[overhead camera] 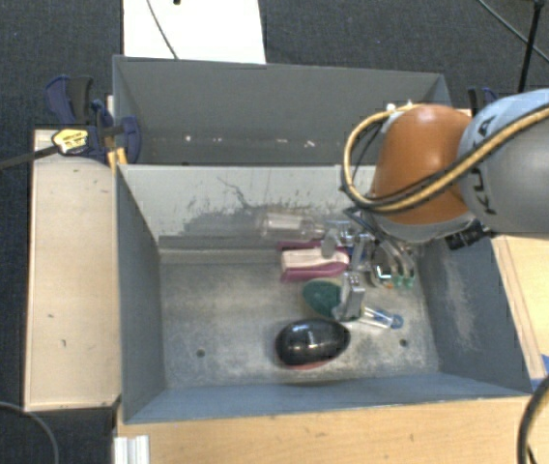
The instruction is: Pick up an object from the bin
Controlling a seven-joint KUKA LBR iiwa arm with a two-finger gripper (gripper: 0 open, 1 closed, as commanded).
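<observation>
Overhead, bin: a grey metal bin (139, 288) with sloping walls takes up the middle of the frame. Its scuffed floor carries a small cluster of things right of centre.
Arm: a grey robot arm comes in from the right edge. Its wrist sits under a rounded orange cover (419, 162) looped by yellow-and-black cables, over the upper right of the bin.
Hand: the hand (355, 298) hangs below the orange cover, low among the cluster.
Hand state: cannot tell whether it is wide or narrow, because its tip reads as a tangle of small metal parts.
Nearest thing: a dark teal rounded lump (321, 296) lies on the floor right of centre, against the left side of the hand. Touching or just beside, I cannot tell.
Toward the lower edge: a glossy black oval thing shaped like a computer mouse (310, 343) sits just below the teal lump, near the front wall.
Toward the upper edge: a pink-and-white flat block (303, 262) lies lengthwise just above the teal lump, left of the hand.
Farther back: a clear plastic piece (284, 225) rests at the foot of the back wall.
Lower right of the hand: a small thin thing with a blue end (384, 320) lies flat on the floor, just beside the hand's tip.
</observation>
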